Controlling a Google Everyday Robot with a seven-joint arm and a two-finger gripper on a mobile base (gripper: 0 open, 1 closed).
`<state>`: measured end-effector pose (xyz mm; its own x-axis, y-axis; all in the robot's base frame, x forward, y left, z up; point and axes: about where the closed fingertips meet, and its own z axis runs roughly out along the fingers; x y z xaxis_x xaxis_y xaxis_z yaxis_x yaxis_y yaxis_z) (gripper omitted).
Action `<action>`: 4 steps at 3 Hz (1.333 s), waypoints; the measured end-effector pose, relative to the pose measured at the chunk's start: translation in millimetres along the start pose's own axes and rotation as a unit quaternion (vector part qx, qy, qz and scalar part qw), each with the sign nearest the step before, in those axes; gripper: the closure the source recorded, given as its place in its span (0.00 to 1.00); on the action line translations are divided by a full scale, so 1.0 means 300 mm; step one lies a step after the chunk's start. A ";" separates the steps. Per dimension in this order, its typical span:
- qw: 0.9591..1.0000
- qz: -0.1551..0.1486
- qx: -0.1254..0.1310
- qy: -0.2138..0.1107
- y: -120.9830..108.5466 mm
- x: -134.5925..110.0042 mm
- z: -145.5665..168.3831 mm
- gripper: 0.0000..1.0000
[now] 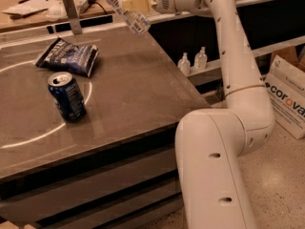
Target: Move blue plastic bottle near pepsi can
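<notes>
The blue plastic bottle (pixel 128 9) is clear with a pale label, tilted, and held in the air above the table's far right part. My gripper (pixel 129 5) is shut on it at the top of the view. The pepsi can (pixel 67 96) is a short dark blue can with a silver top. It stands upright on the table at the left, well below and to the left of the bottle.
A dark blue chip bag (pixel 68 56) lies behind the can. The grey table (pixel 138 89) ends at a front and right edge. Two small clear pump bottles (pixel 192 61) stand on a shelf to the right. A cardboard box (pixel 288 101) sits on the floor.
</notes>
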<state>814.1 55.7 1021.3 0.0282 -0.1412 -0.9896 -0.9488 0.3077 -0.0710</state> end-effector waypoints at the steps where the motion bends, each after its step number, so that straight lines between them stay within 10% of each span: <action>1: 0.998 0.022 -0.051 0.021 0.109 -0.007 -0.059 1.00; 4: 0.994 0.027 -0.098 0.048 0.202 0.033 -0.008 1.00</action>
<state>756.3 70.6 1007.5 -0.0461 -0.2222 -0.9739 -0.9915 0.1290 0.0175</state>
